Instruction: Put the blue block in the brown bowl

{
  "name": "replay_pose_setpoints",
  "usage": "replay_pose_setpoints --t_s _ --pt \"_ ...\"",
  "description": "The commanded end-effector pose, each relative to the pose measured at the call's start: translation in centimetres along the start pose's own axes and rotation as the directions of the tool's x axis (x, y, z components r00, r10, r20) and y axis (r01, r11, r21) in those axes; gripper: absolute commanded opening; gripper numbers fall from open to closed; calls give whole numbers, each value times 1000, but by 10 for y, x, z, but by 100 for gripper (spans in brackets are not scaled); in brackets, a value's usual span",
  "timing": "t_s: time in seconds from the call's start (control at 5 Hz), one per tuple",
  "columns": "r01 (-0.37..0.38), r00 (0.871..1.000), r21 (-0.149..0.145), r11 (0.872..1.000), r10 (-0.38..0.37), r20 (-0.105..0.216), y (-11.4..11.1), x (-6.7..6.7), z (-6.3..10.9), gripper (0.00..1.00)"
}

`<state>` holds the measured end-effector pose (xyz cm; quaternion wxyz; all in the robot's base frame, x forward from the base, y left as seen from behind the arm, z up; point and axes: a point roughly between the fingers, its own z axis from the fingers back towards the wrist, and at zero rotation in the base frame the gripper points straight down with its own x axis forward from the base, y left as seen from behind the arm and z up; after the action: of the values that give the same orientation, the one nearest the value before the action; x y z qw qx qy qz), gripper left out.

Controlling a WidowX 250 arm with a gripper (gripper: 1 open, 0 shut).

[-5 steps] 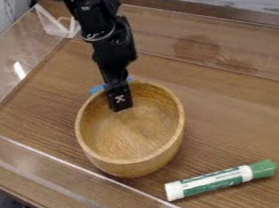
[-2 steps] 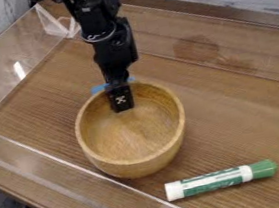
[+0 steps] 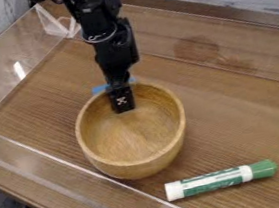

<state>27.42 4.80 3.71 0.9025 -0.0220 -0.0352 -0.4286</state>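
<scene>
Camera: open gripper (image 3: 122, 101) over brown bowl (image 3: 137, 157), blue block (image 3: 100, 88) behind.

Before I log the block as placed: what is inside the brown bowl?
The brown bowl shows only bare wood. The gripper covers its far rim; the blue block peeks out behind it, apparently outside.

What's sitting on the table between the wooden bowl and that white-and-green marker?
Nothing. In the camera view, only bare wooden table shows between the brown bowl and the marker lying in front of it.
</scene>
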Motion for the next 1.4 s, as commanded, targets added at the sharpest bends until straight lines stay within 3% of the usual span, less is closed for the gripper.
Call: replay_pose_setpoints --t_s 0.0,0.6,0.8,1.2 --pt "19 999 48 999 -21 29 3 8 17 100" --pt "45 999 45 998 -46 29 2 12 20 100" --pt "57 998 47 997 -58 28 2 14 17 0" --pt "91 995 48 995 -92 25 0 16 11 0"
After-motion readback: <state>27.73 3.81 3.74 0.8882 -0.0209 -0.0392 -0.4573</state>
